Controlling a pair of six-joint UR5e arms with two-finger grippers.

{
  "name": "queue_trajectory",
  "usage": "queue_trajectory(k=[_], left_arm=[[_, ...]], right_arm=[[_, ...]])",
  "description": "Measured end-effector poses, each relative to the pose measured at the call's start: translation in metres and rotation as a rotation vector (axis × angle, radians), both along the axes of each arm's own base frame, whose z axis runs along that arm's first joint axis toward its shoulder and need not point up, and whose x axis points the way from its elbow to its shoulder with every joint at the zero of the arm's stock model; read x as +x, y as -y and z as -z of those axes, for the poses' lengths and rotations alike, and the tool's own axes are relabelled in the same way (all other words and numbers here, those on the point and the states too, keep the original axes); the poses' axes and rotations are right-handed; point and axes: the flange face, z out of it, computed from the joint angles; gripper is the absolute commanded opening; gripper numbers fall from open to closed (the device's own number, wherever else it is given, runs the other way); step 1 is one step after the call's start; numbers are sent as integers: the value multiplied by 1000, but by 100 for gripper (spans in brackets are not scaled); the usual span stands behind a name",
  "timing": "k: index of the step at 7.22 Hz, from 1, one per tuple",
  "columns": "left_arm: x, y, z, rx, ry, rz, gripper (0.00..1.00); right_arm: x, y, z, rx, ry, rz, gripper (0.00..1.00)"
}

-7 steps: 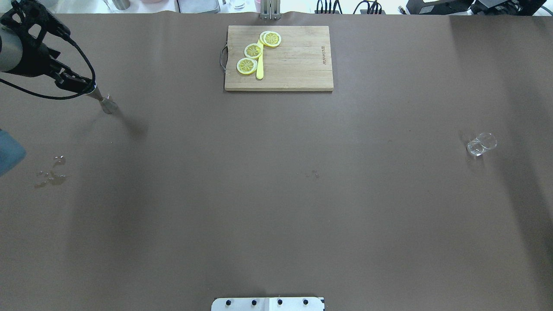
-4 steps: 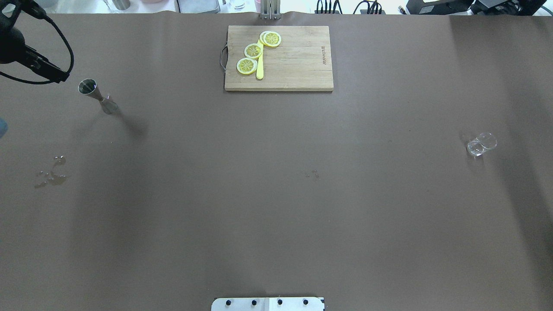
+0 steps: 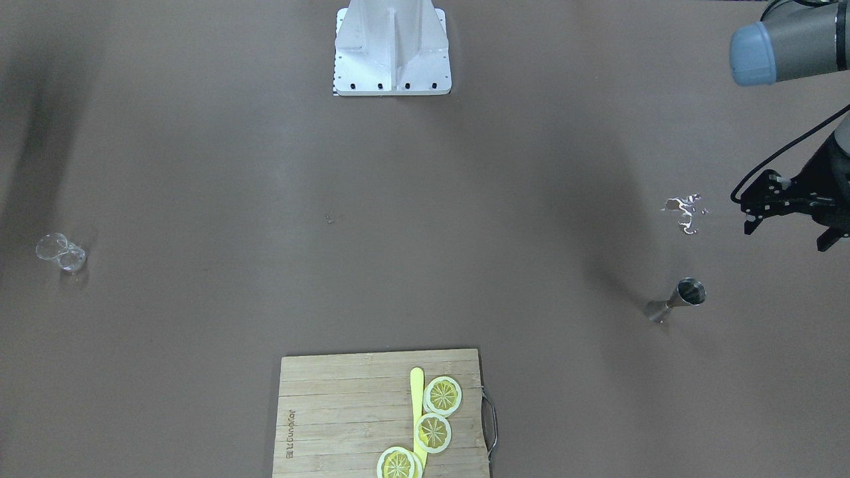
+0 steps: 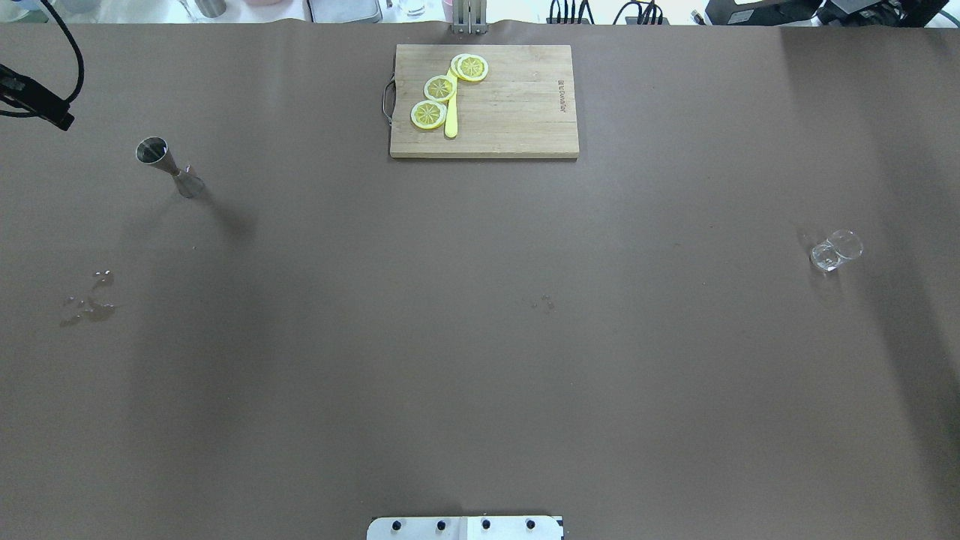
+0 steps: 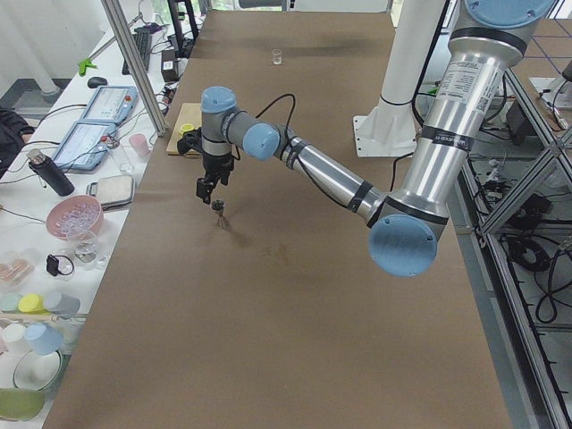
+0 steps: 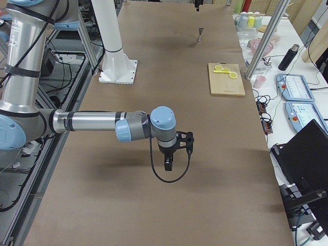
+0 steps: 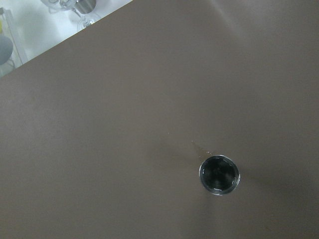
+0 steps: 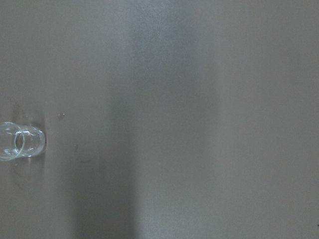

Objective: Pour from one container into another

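The left gripper [image 3: 790, 229] is seen with its fingers parted and nothing between them, raised clear of the surface [image 4: 480, 360]. Just below it and slightly off to one side, a metal jigger [image 4: 166, 166] stands upright, its long axis vertical and its open mouth turned up toward the wrist camera. A small wet patch [image 4: 90, 304] lies near the jigger. The right gripper [image 6: 169, 161] shows only in the right side view, where it is seen to be open; a small clear glass [image 4: 835, 251] stands near it. The glass is well apart from the jigger, so each vessel is judged nearer its own arm.
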Motion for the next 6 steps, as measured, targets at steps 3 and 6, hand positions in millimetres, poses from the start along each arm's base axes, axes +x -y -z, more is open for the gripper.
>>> queue_trajectory(k=[3, 6], left_arm=[[-36, -9, -51, -134, -56, 32, 99], [-62, -31, -91, -222, -102, 54, 99]], right_arm=[[0, 0, -1, -2, -1, 0, 100], [0, 0, -1, -2, -1, 0, 100]])
